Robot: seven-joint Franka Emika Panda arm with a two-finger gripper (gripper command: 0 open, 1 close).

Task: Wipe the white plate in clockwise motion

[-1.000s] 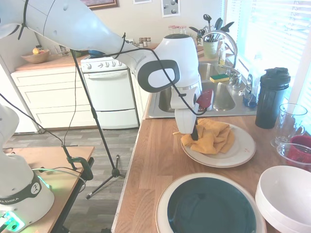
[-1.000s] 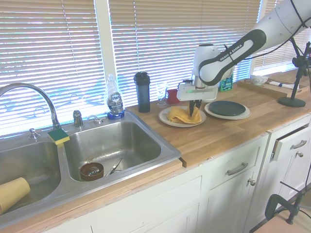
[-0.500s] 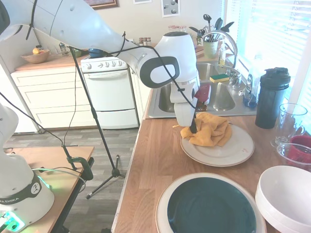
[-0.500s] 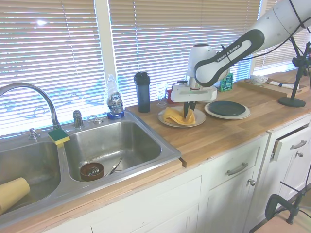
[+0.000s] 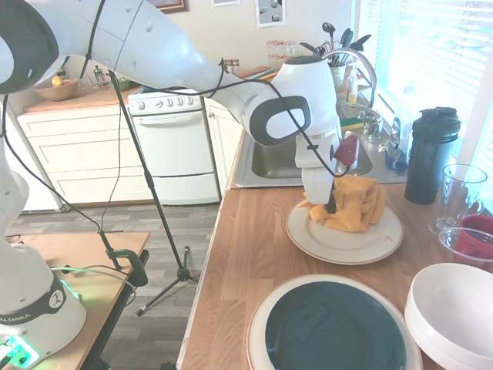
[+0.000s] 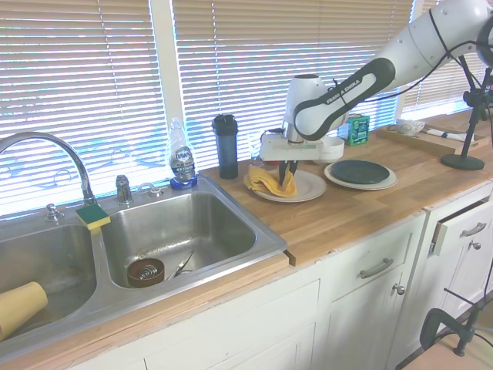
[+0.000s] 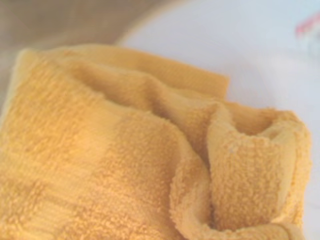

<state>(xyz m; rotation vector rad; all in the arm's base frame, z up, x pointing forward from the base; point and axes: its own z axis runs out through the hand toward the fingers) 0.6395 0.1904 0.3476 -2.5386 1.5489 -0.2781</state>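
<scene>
Fingers of the gripper point straight down and are clenched on a bunched yellow cloth, pressing it onto the white plate. That plate sits on the wooden bench just beside the sink, and the cloth covers its sink-side part, with one fold hanging past the rim; the rest of the plate is bare. In the wrist view the cloth fills most of the picture, with the plate pale behind it. Near the white plate stand a larger plate with a dark centre, stacked white bowls, a black bottle and a clear glass. A small dark dish lies in the sink basin.
</scene>
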